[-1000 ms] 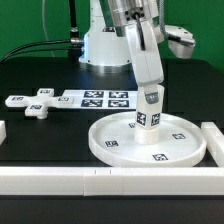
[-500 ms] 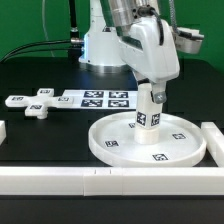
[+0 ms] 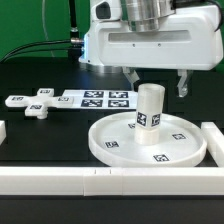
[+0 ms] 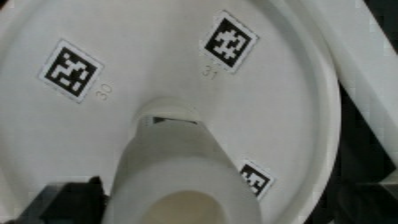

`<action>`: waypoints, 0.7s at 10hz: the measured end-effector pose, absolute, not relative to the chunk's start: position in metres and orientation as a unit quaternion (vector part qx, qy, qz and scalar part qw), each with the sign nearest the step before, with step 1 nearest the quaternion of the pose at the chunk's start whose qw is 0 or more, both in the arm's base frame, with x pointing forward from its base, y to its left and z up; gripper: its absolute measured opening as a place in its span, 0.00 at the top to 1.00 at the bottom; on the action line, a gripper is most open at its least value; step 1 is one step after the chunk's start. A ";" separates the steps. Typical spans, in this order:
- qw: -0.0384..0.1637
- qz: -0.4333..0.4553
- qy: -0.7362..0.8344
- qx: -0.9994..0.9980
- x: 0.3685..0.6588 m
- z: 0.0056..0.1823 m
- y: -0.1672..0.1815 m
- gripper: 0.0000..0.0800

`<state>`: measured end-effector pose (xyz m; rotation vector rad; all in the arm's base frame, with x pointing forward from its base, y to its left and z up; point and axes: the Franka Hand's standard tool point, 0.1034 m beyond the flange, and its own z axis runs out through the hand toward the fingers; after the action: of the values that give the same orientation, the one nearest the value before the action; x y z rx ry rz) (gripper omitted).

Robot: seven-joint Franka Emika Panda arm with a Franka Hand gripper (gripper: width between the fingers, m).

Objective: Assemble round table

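Note:
The large round rimmed disc [image 3: 118,146] lies flat on the black table near the front. The short thick cylinder leg [image 3: 150,112] stands upright at its middle. My gripper [image 3: 158,90] hangs straight above the leg and is open. Its fingers [image 3: 183,86] stand wide on either side of the leg's top, clear of it. The cross-shaped foot [image 3: 38,104] lies apart at the exterior view's left. In the wrist view the leg [image 4: 192,180] rises toward the camera from the tagged disc [image 4: 143,50].
The marker board [image 3: 96,99] lies behind the disc, beside the foot. Long white bars edge the table at the front [image 3: 90,182] and at the exterior view's right [image 3: 214,136]. The robot base [image 3: 104,48] stands at the back.
My hand has turned about the upright leg and now faces the camera broadside. Its fingers, close around the leg before, now stand apart from it. The leg and disc have not moved.

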<state>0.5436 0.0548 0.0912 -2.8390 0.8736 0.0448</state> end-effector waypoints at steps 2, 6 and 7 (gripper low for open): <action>0.087 0.009 0.227 -0.970 0.543 0.091 0.054 0.19; 0.076 -0.008 0.053 -0.996 0.546 0.093 0.053 0.19; 0.069 -0.014 -0.018 -0.997 0.547 0.093 0.053 0.19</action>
<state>0.5471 0.0525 0.0934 -3.0033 -0.0544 -0.0417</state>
